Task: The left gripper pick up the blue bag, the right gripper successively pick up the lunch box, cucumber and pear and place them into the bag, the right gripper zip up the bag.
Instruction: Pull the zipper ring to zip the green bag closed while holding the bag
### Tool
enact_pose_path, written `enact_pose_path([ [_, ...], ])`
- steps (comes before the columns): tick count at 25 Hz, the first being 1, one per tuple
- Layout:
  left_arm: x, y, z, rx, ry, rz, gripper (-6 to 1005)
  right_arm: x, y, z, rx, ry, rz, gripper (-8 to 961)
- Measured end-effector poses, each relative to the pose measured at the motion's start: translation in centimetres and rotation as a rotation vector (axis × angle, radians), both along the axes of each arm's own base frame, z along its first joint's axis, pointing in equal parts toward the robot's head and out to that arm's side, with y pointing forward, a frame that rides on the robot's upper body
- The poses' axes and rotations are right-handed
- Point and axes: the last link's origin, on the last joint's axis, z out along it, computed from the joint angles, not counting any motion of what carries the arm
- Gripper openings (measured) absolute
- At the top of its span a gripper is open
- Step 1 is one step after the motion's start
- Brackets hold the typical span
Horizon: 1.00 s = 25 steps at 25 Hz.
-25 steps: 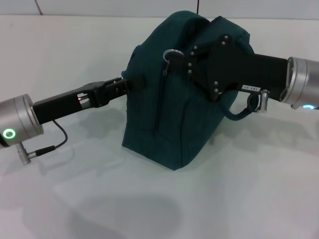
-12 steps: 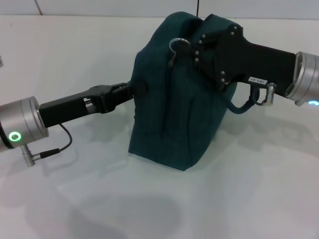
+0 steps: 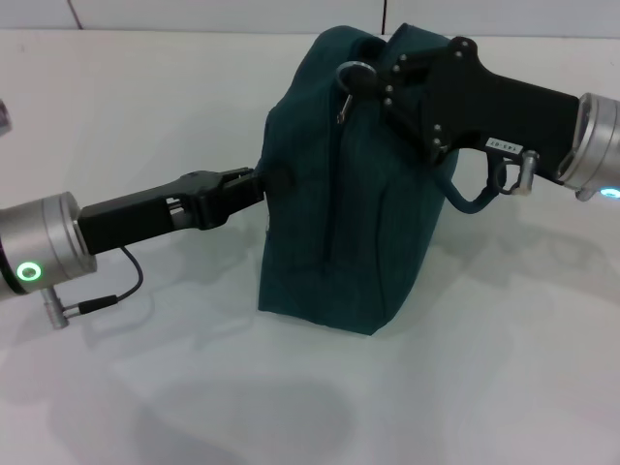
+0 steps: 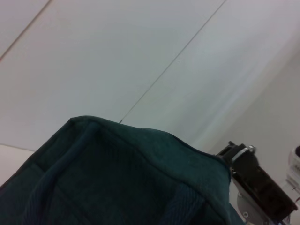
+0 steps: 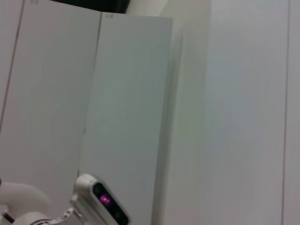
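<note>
Dark teal-blue soft fabric bag [image 3: 344, 184] stands mid white table [image 3: 145, 116], black left gripper [image 3: 254, 180] clamped on its side, black right gripper [image 3: 373, 82] pinching the silver ring pull [image 3: 351, 74] up top; floppy, so best taken by pull or handle.

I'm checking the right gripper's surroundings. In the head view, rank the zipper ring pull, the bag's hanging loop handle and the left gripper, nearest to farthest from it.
From the right gripper:
1. Zipper ring pull, at its tip, bag top.
2. Loop handle, below its body.
3. Left gripper, bag's opposite side.
</note>
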Motion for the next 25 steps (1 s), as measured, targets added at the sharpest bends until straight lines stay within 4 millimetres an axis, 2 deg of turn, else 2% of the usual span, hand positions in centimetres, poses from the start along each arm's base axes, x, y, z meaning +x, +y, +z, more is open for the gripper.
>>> enact_pose_path([
  [9, -0.3, -0.4, 0.1, 0.012, 0.001, -0.007, 56, 0.9, 0.0, 0.4, 0.016, 0.012, -0.036, 52],
  [25, -0.3, -0.6, -0.5, 0.019, 0.013, -0.025, 54, 0.3, 0.3, 1.2, 0.033, 0.056, -0.029, 57],
])
